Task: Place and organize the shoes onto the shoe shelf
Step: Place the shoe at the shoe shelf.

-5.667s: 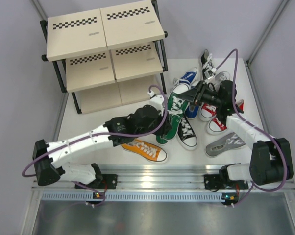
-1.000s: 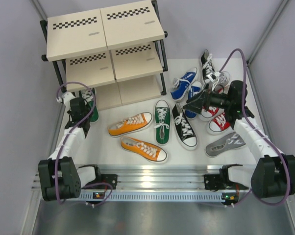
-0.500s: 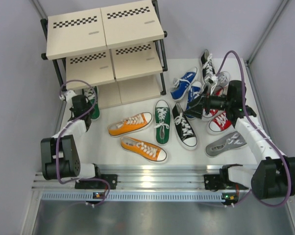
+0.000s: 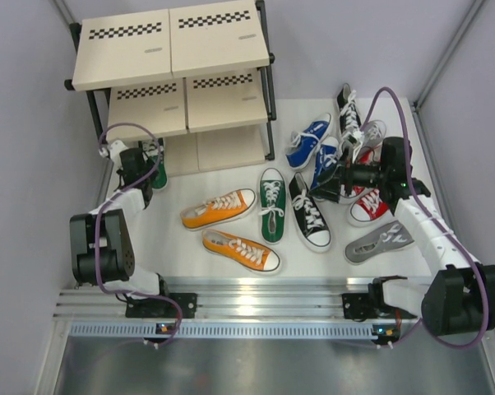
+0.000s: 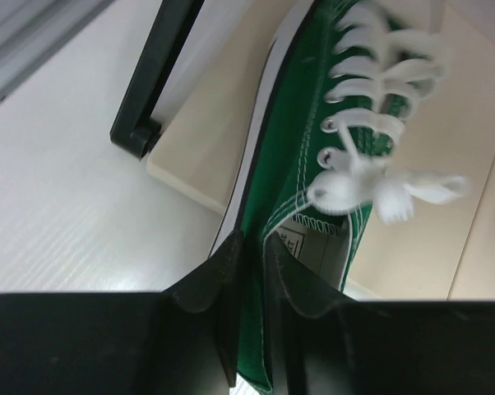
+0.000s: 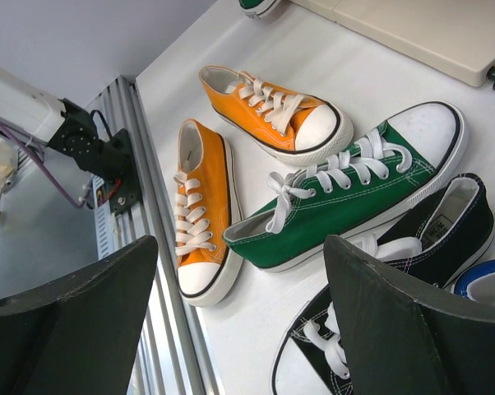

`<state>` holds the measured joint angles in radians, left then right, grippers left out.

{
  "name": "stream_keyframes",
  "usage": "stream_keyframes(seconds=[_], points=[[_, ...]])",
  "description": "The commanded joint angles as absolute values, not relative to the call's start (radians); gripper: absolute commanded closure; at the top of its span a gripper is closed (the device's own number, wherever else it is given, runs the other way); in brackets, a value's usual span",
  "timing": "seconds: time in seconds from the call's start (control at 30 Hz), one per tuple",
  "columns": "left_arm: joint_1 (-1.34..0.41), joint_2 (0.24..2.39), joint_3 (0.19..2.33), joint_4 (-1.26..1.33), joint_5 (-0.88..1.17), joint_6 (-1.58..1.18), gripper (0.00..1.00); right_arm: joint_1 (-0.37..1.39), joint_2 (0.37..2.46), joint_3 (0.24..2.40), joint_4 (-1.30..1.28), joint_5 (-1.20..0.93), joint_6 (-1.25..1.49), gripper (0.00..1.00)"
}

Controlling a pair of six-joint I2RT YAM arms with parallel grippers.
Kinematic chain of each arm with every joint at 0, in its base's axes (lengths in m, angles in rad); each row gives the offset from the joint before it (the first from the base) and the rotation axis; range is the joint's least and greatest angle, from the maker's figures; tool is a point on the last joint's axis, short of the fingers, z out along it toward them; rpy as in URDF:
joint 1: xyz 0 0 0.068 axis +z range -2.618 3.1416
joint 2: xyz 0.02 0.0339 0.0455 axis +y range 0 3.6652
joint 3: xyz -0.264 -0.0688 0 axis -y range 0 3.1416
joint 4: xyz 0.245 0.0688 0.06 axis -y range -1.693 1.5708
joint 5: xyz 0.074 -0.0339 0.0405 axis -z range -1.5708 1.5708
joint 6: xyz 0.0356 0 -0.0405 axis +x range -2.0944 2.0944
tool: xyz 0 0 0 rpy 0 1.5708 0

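The shoe shelf [image 4: 173, 41] stands at the back left. One green shoe [image 4: 156, 164] lies on its bottom board by the left leg. My left gripper [image 4: 142, 169] is shut on that green shoe [image 5: 313, 148], and its fingers [image 5: 252, 247] pinch the canvas side wall near the heel. My right gripper [image 4: 328, 184] hangs open over the loose shoes, with nothing between its fingers [image 6: 239, 247]. Below it lie the second green shoe [image 6: 354, 193], two orange shoes [image 6: 272, 107] [image 6: 202, 214] and a black shoe [image 6: 395, 313].
On the table lie orange shoes [image 4: 219, 208] [image 4: 241, 251], a green one [image 4: 271, 204], a black one [image 4: 309, 212], blue ones [image 4: 307, 141], a red one [image 4: 364, 207] and a grey one [image 4: 379, 243]. The shelf's black leg [image 5: 161, 74] stands just left of the held shoe.
My left gripper pushed the green shoe further onto the bottom board, and the whole shelf slid a little left and back. The right arm has hardly moved.
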<state>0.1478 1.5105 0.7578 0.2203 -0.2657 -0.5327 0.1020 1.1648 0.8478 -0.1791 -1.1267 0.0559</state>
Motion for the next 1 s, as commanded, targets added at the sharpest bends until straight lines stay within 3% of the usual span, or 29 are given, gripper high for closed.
stream_keyframes(seconds=[0.0, 0.07, 0.33, 0.63, 0.73, 0.8, 0.97], points=[[0.153, 1.500, 0.822, 0.376, -0.256, -0.557, 0.73, 0.094, 1.132, 0.905, -0.170, -1.135, 0.020, 0.18], [0.153, 1.497, 0.821, 0.361, -0.261, -0.557, 0.62, 0.094, 1.132, 0.905, -0.169, -1.135, 0.018, 0.17], [0.153, 1.381, 0.819, 0.266, -0.212, -0.523, 0.47, 0.094, 1.121, 0.900, -0.166, -1.135, 0.012, 0.17], [0.153, 1.175, 0.806, -0.055, -0.123, -0.535, 0.43, 0.094, 1.092, 0.865, -0.172, -1.141, -0.037, 0.17], [0.153, 1.118, 0.766, -0.130, -0.075, -0.557, 0.46, 0.094, 1.088, 0.856, -0.172, -1.144, -0.046, 0.17], [0.153, 1.077, 0.733, -0.159, -0.034, -0.572, 0.54, 0.094, 1.086, 0.853, -0.173, -1.143, -0.051, 0.17], [0.153, 1.035, 0.646, -0.167, 0.047, -0.603, 0.85, 0.095, 1.091, 0.848, -0.158, -1.144, -0.051, 0.17]])
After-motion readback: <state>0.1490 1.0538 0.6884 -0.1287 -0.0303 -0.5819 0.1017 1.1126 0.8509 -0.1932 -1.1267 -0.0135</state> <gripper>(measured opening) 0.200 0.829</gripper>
